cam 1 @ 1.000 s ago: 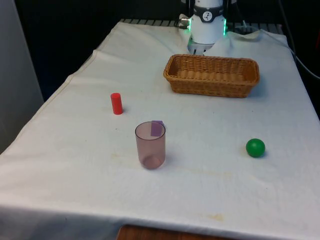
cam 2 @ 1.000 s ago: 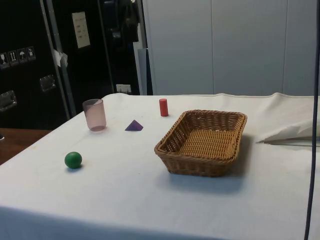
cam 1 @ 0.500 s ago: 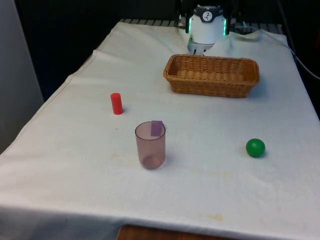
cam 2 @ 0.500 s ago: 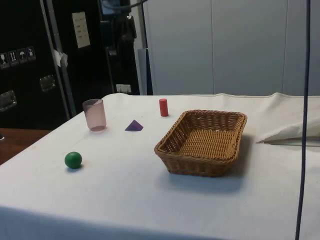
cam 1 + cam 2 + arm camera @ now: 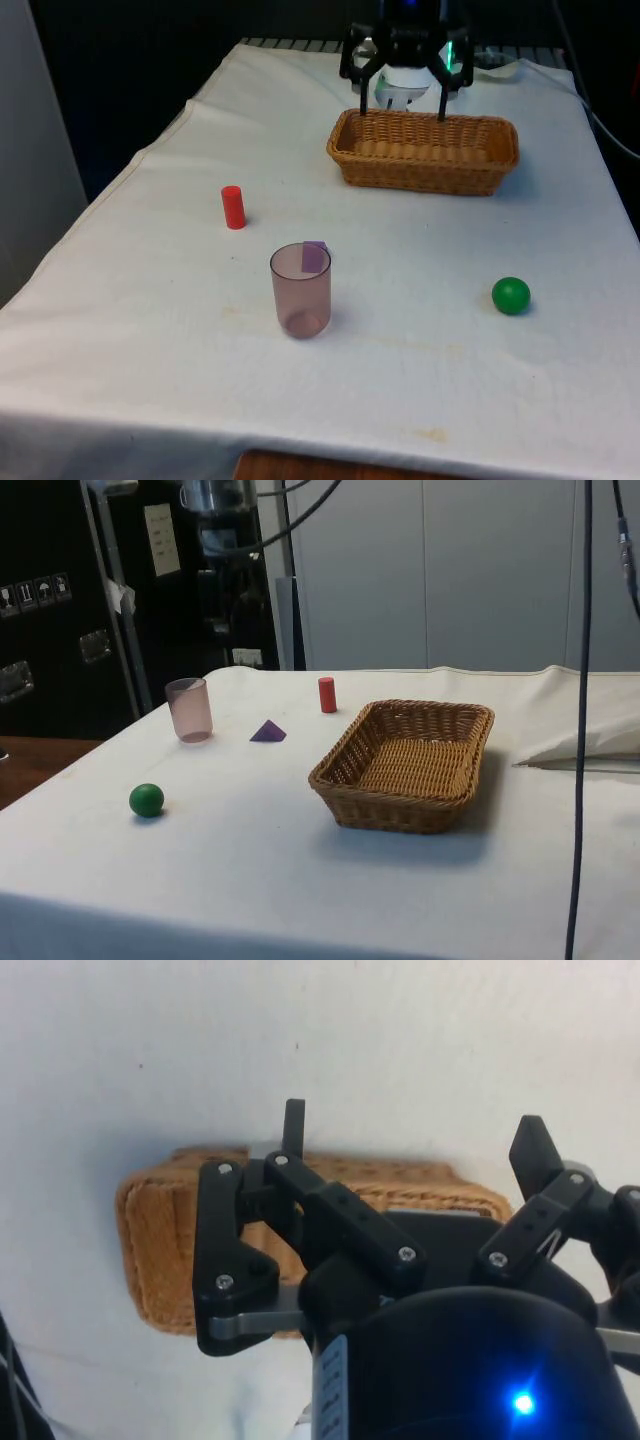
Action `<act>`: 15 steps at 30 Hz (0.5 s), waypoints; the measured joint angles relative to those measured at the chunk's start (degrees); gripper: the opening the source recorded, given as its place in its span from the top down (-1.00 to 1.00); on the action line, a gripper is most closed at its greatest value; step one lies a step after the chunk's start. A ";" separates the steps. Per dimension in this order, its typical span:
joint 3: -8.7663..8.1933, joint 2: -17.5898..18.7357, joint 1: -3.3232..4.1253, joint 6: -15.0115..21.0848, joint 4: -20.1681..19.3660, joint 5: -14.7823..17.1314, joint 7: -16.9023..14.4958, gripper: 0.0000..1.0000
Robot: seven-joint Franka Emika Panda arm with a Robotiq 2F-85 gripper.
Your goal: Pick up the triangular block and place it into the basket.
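Standing empty, the wicker basket point(image 5: 424, 150) and pink cup point(image 5: 300, 290) hold nothing.

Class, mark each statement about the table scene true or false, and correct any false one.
1. The purple triangular block lies inside the wicker basket. False: it lies on the cloth, apart from the basket.
2. The end effector hangs open above the basket. True.
3. The green ball sits inside the pink cup. False: it rests on the cloth, apart from the cup.
4. The red cylinder stands upright. True.
5. The basket holds nothing. True.
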 measured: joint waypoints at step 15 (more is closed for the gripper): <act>-1.32 3.78 -0.52 8.54 -2.01 0.00 -0.97 -1.00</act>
